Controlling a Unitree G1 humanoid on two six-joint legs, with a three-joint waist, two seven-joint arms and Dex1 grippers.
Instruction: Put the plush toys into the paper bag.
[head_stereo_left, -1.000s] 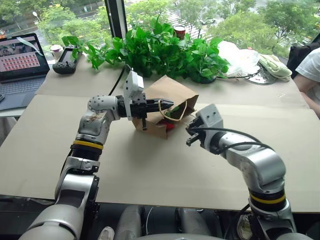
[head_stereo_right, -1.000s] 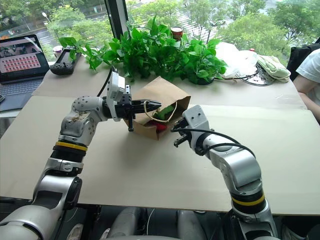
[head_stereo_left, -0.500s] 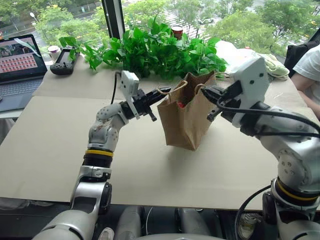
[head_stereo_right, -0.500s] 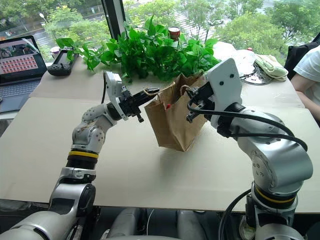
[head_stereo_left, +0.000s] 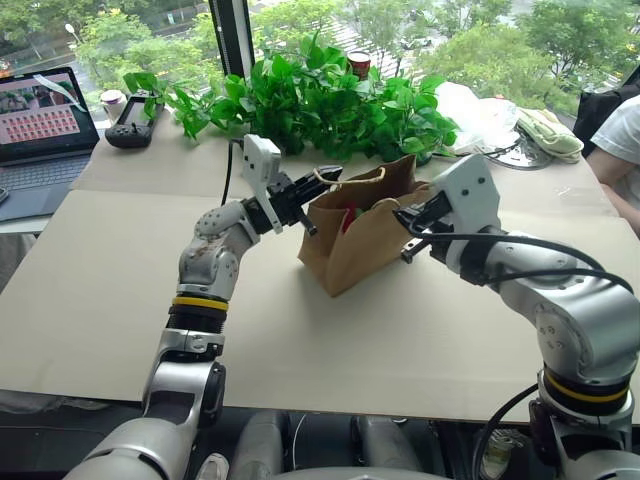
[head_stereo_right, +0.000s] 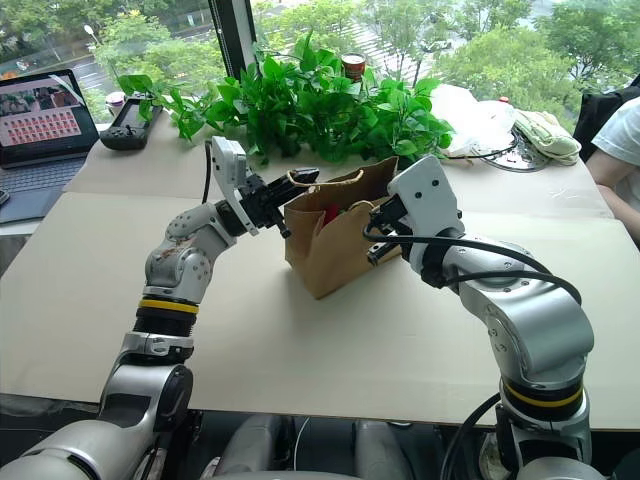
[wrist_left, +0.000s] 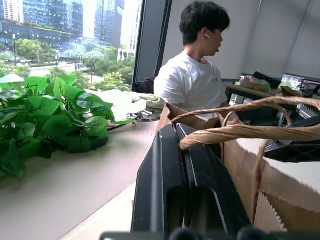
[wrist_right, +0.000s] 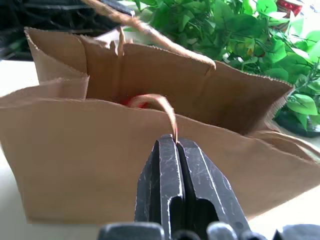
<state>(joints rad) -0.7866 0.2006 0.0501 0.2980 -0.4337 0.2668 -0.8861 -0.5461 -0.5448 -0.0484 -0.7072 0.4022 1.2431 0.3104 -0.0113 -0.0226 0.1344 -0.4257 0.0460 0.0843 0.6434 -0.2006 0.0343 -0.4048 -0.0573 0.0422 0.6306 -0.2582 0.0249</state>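
Note:
The brown paper bag (head_stereo_left: 352, 245) stands on the table with its mouth up, leaning a little. My left gripper (head_stereo_left: 323, 178) is shut on one beige cord handle (wrist_left: 240, 131) at the bag's left rim. My right gripper (head_stereo_left: 406, 217) is shut on the other handle (wrist_right: 167, 111) at the right rim. A red plush toy (wrist_right: 136, 101) shows inside the bag, mostly hidden by the near wall; a red patch (head_stereo_left: 347, 216) of it peeks through the mouth.
Green leafy plants (head_stereo_left: 320, 95) line the table's far side behind the bag. A laptop (head_stereo_left: 40, 125) and a black controller (head_stereo_left: 130, 125) lie at the far left. A white plastic bag (head_stereo_left: 480, 115) lies at the far right, and a person (head_stereo_left: 618, 150) sits beside it.
The bag lay on its side a second ago. My right gripper took the second handle, both grippers lifted the bag upright, and it now sits on the table, mouth up.

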